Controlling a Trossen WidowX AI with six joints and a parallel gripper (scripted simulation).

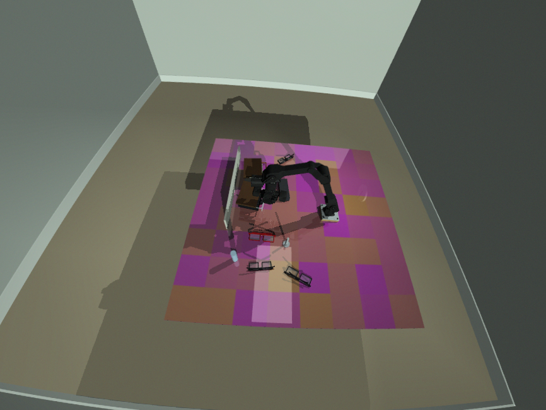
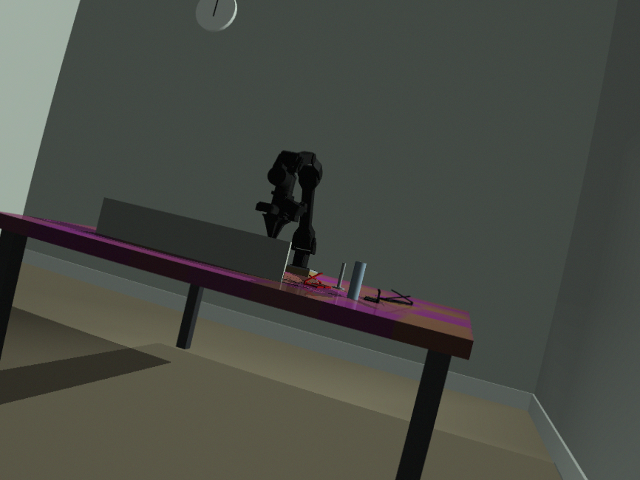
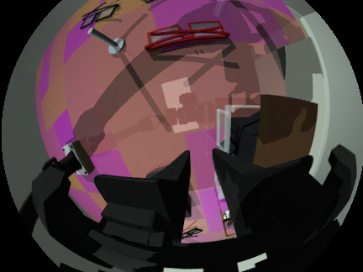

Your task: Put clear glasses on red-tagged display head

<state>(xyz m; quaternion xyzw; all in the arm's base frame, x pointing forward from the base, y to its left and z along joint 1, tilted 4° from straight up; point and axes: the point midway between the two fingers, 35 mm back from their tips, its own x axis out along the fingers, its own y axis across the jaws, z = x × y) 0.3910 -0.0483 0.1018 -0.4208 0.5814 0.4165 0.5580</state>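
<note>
A: While a pale panel [image 1: 232,189] [image 2: 191,237] [image 3: 299,65] flanks the brown-topped head [image 1: 249,197] [image 3: 287,130], red glasses [image 1: 261,233] [image 2: 313,280] [image 3: 189,32] lie nearby. Pincer [image 1: 270,197] [image 2: 273,235] [image 3: 202,152]?

B: Points down, slightly open, empty. Clear glasses [image 1: 262,207] [image 3: 227,130] at that head, can't tell if seated.

patchwork table [image 1: 374,311] [image 2: 434,328] [image 3: 139,159] | red glasses [image 1: 261,236] [image 2: 313,282] [image 3: 188,34] | black glasses | blue cylinder [image 1: 234,255] [image 2: 356,280]

In the top view, glasses [image 1: 261,237] [image 3: 187,34] lie between a post [image 1: 285,242] [image 2: 341,276] [image 3: 116,45] and cylinder [image 1: 234,255] [image 2: 356,280].
</note>
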